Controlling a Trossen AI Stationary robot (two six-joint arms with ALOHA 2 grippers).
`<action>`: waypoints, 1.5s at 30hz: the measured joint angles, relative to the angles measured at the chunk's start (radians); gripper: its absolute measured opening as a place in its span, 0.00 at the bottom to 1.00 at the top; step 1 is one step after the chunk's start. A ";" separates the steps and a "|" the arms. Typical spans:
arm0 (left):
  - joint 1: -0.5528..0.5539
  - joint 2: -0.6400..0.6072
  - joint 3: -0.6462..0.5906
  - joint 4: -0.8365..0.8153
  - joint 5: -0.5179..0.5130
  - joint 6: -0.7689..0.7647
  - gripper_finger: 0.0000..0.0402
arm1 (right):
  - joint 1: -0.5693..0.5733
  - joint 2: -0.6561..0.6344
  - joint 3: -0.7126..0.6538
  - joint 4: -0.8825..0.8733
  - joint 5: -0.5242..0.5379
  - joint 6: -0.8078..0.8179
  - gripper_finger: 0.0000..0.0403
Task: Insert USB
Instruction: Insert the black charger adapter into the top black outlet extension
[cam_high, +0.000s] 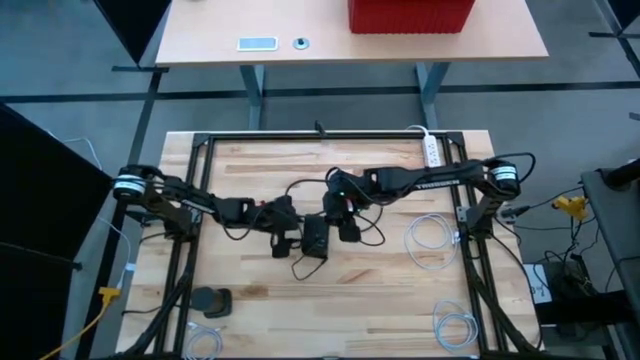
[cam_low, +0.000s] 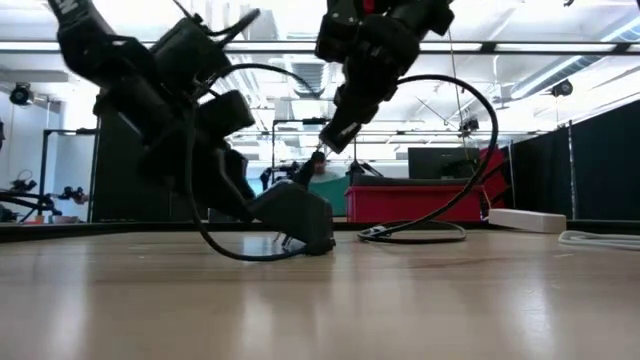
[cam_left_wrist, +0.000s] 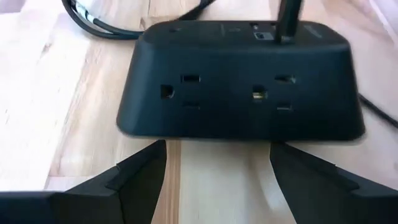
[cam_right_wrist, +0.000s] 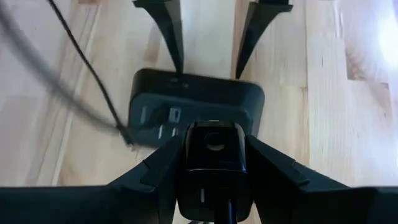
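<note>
A black power block (cam_high: 316, 238) rests tilted on the wooden table, with outlets on its side (cam_left_wrist: 239, 93) and small USB ports on its top (cam_left_wrist: 264, 34). My right gripper (cam_right_wrist: 214, 155) hovers above it, slanting down, shut on a black USB plug (cam_right_wrist: 213, 146). The plug's tip (cam_low: 318, 160) reaches the block's top (cam_left_wrist: 286, 25); whether it sits inside a port I cannot tell. My left gripper (cam_left_wrist: 217, 180) is low at the block's left side, open. Its fingers (cam_right_wrist: 168, 25) touch the block's raised edge. My right gripper pinches the USB plug's black body (cam_right_wrist: 213, 140) between its two fingers, by the body's two sides. The fingers slant down from the table's right and run along the plug. The plug points down at the block's top, and its cable (cam_right_wrist: 227, 208) trails back under the gripper.
Black cables loop on the table behind the block (cam_high: 300, 190). White coiled cables (cam_high: 430, 240) (cam_high: 455, 328) lie at the right, a white power strip (cam_high: 433, 150) at the far right, and a small black object (cam_high: 212, 300) at the near left. A black frame (cam_high: 320, 137) edges the table.
</note>
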 joint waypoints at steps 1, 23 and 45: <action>-0.001 0.000 -0.008 0.018 0.000 0.000 0.69 | -0.002 0.010 0.008 -0.004 0.001 0.001 0.36; -0.002 0.215 -0.032 0.331 -0.016 0.053 0.69 | -0.009 0.114 0.107 -0.133 0.000 0.041 0.36; -0.002 0.217 -0.033 0.390 -0.007 0.049 0.69 | -0.008 0.164 0.106 -0.115 -0.011 0.079 0.36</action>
